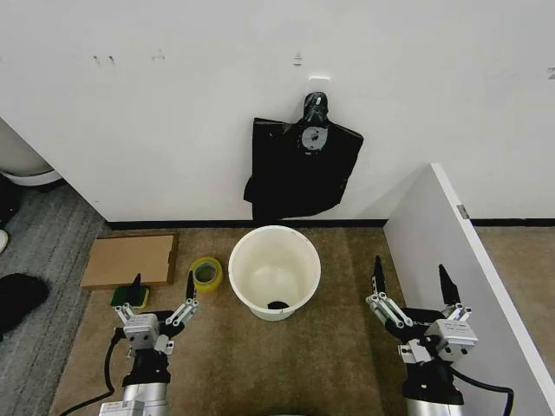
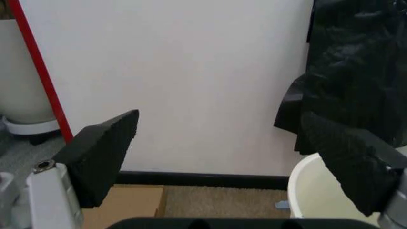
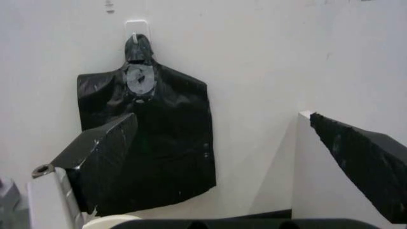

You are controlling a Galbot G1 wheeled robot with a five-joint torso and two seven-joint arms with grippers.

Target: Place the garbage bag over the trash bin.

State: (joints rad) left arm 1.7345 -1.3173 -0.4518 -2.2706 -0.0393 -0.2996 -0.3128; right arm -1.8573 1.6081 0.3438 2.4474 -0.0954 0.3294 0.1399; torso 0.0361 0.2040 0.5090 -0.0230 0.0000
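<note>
Garbage bag [image 1: 299, 169]: hangs flat on the far wall from a hook, long axis vertical, knotted top up, just above and behind the trash bin [image 1: 274, 271]. Bin: upright on the carpet, mouth up. My left end effector [image 1: 162, 290] and right end effector [image 1: 412, 282]: near, flanking the bin, fingers spread, holding nothing.

Even, soft indoor light; wrist views slightly blurred.

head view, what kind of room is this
Probably an office or lab corner: carpet floor, plain white wall with a hook holding the garbage bag, and a white partition panel beside the trash bin.
</note>
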